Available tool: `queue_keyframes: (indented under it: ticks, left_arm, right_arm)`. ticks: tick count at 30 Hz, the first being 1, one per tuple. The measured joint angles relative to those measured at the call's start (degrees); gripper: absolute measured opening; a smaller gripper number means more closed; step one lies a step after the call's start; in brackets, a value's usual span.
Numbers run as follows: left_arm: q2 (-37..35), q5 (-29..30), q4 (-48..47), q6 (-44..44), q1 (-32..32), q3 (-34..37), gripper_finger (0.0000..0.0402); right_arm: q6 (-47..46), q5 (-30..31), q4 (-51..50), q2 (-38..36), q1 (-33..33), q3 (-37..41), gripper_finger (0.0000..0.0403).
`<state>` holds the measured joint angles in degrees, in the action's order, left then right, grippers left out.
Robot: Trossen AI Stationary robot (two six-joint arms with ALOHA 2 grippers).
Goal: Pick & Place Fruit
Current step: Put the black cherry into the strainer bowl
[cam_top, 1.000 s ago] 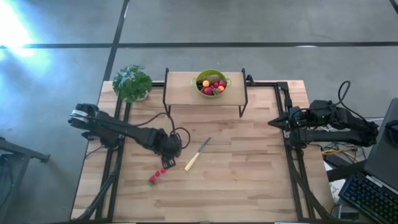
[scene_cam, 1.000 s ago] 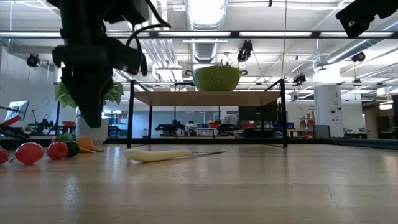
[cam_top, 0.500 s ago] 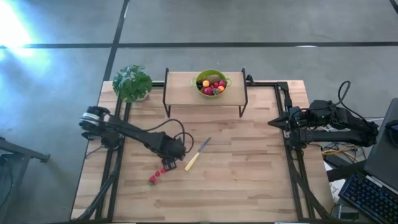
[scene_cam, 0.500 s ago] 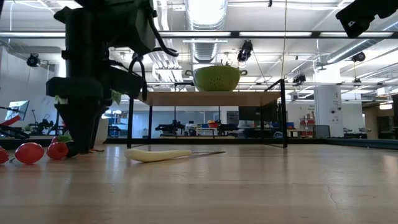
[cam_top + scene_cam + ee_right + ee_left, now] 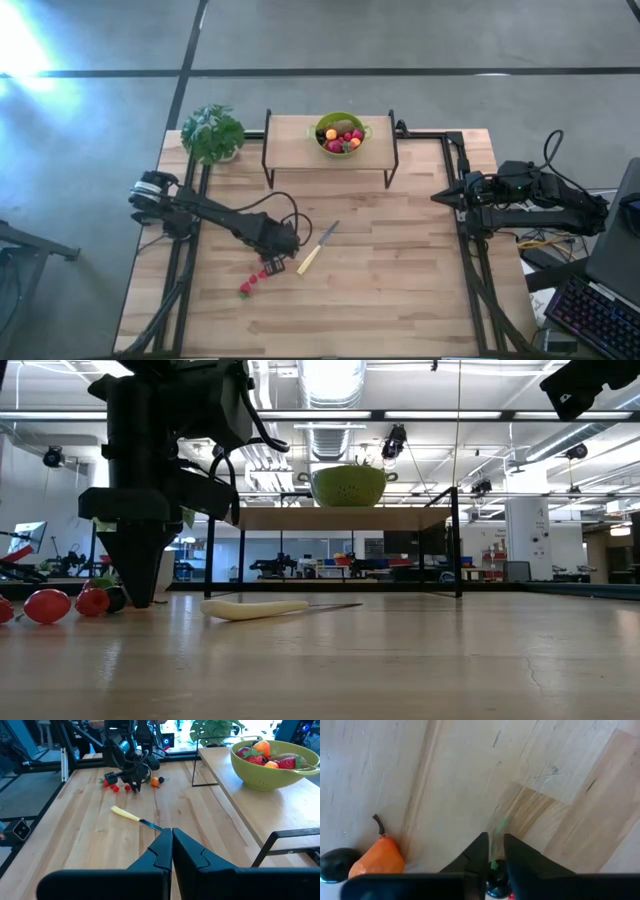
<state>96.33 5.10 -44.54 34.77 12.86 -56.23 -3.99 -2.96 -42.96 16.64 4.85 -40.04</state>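
Fruit (image 5: 254, 282) lies loose on the table (image 5: 400, 290); more fills the green bowl (image 5: 341, 133). We see the left gripper (image 5: 493, 851) nearly closed on a small green-topped piece. Right gripper (image 5: 172, 836) closed, empty, parked at the table's right edge.

A dark piece of fruit with a green top (image 5: 495, 876) sat pinched between the fingers of my left claw (image 5: 493, 851), which pointed straight down at the wooden table. Just beside that claw lay an orange pear (image 5: 376, 860) on its side, stem up and away, touching a dark berry (image 5: 336, 865). A few small red pieces (image 5: 252, 283) lay scattered close by on the near side, two of them round and glossy (image 5: 47, 605). Well away from my claw, up on the raised shelf, a green bowl (image 5: 341, 122) held more fruit: red, orange-yellow, and one brown-green ball (image 5: 344, 128).
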Motion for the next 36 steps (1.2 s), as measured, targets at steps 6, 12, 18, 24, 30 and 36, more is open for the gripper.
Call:
queue_keyframes:
  ticks: [6,12,18,24,30,36]
  left_arm:
    - [0.0,0.4,0.0,-1.7,0.0,0.0,0.001]
    - [0.0,0.9,0.0,-2.7,0.0,0.0,0.0005]
    - [0.0,0.8,-0.5,-4.8,0.0,-0.9,0.0003]
    - [0.0,1.3,-0.5,-9.4,0.0,-4.5,0.0003]
    - [-0.1,6.5,1.6,-17.5,-0.5,-9.1,0.0002]
    - [-1.9,3.9,13.5,-29.0,-4.1,-12.4,0.0002]
  right_arm:
    - [0.0,0.0,0.0,0.0,0.0,0.0,0.0008]
    - [0.0,0.0,0.0,0.0,0.0,0.0,0.0008]
    - [0.0,0.0,0.0,0.0,0.0,0.0,0.0008]
    - [0.0,0.0,0.0,0.0,0.0,0.0,0.0008]
    - [0.0,0.0,0.0,0.0,0.0,0.0,0.0008]
    - [0.0,0.0,0.0,0.0,0.0,0.0,0.0008]
